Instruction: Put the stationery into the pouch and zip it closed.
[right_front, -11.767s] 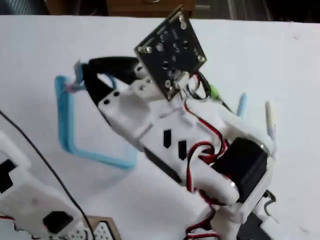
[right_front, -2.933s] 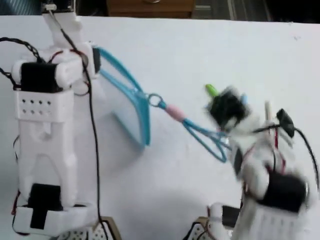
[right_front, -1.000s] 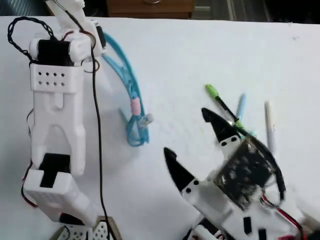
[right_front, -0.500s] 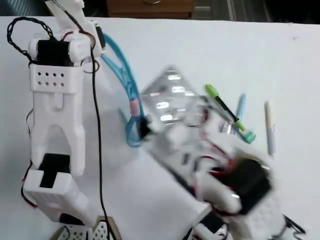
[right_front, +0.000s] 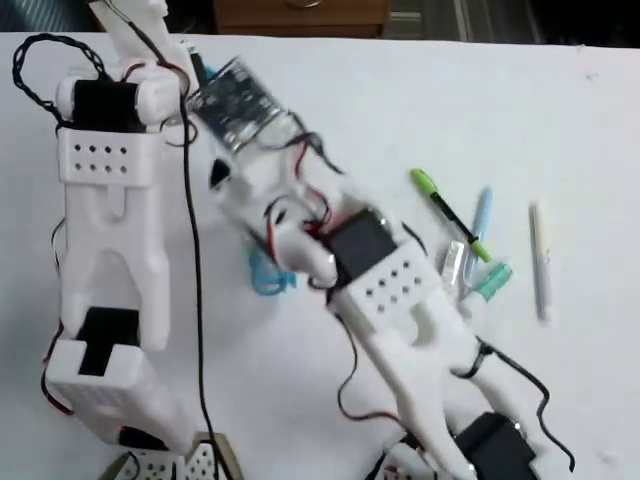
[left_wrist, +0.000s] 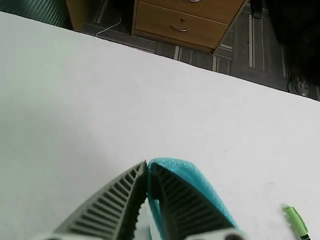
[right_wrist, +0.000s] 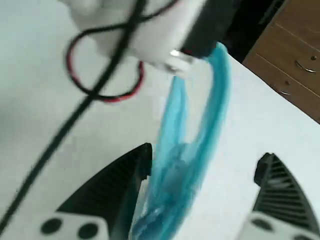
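Within the last second the right arm, already at the pouch's near end, is moved up and left along the blue pouch (right_wrist: 200, 115), which is now straddled by the spread jaws of the right gripper (right_wrist: 205, 156); nothing is gripped there yet. The pouch's edge is kept pinched by the clenched left gripper (left_wrist: 147, 172). The green pen (right_front: 445, 212), blue pen (right_front: 481, 215) and white pen (right_front: 540, 262) are left on the table (right_front: 400, 90), well apart from the pouch. No stationery is judged loaded, and the opening is probably being dealt with first.

Office-like room: wooden drawer cabinet (left_wrist: 189, 21), carpet-tiled floor (left_wrist: 250, 50).
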